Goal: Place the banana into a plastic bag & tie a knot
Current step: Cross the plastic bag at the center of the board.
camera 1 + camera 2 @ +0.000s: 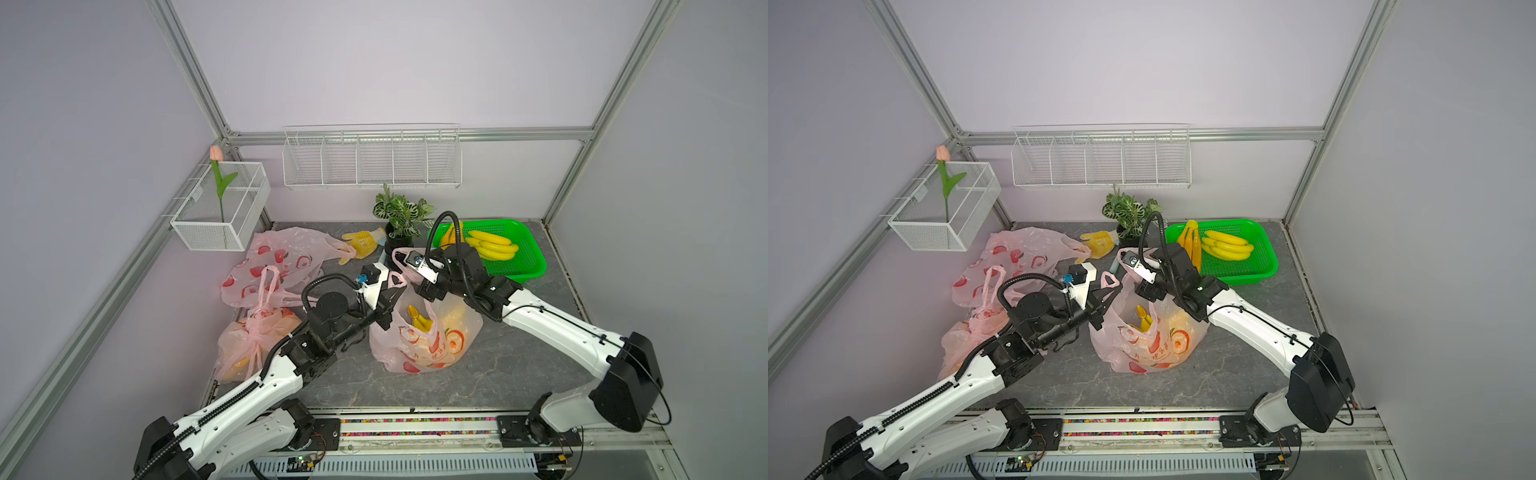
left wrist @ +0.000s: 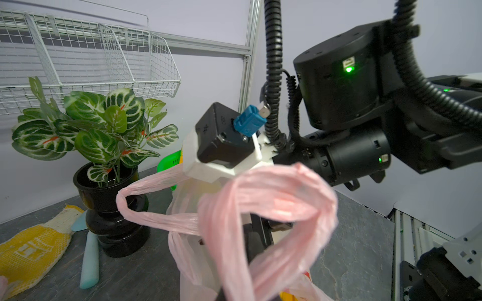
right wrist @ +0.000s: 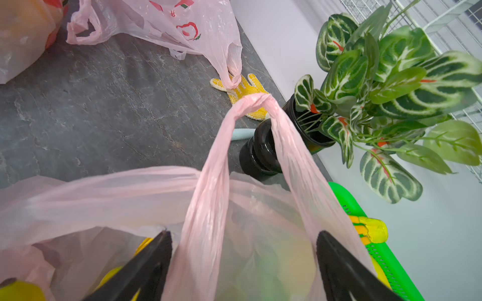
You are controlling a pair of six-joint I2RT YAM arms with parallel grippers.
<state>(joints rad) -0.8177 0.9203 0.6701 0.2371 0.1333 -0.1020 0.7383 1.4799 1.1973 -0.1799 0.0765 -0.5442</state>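
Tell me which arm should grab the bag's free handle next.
Right. The right end effector is open with the free handle running between its jaws, while the left end effector is shut on the other handle.

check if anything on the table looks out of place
A yellow glove lies flat beside the plant pot, with a handle of the empty bag draped over it. A pale blue stick lies loose by the pot too. Neither seems part of the job.
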